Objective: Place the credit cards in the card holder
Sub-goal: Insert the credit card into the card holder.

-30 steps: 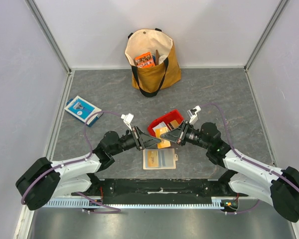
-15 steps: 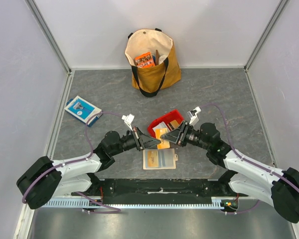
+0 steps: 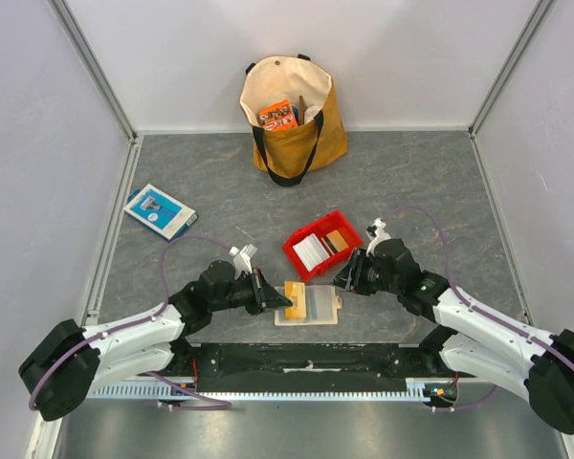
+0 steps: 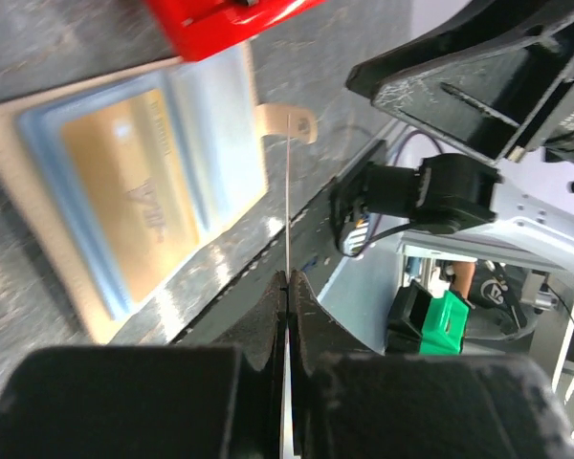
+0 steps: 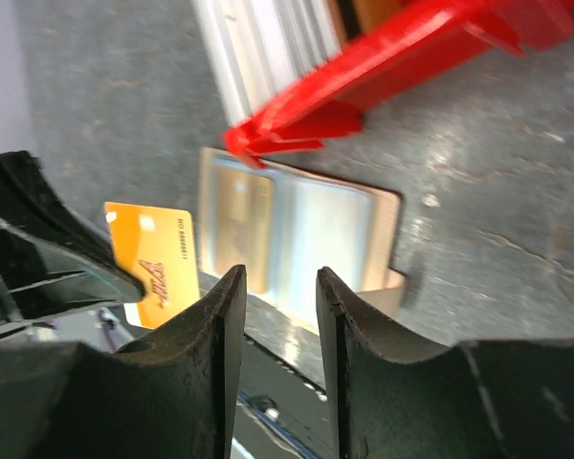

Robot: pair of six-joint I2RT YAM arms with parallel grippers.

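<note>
The beige card holder (image 3: 311,305) lies open near the table's front edge, with a gold card in one clear slot (image 4: 139,196). My left gripper (image 3: 279,297) is shut on an orange credit card (image 3: 294,293) and holds it over the holder's left end. The card shows edge-on in the left wrist view (image 4: 287,206) and flat in the right wrist view (image 5: 153,263). My right gripper (image 3: 348,277) is open and empty, just right of the holder (image 5: 301,234). White cards (image 3: 311,251) and a brown card (image 3: 337,239) sit in the red tray (image 3: 342,222).
A tan tote bag (image 3: 297,134) with an orange packet (image 3: 277,115) stands at the back. A blue-and-white box (image 3: 158,210) lies at the left. The red tray's corner (image 5: 268,143) overhangs the holder's far edge.
Both grippers met at the orange card above the tray's near edge. Now the left gripper alone holds it, lower, over the holder's left end. The right gripper has let go and drawn back right.
</note>
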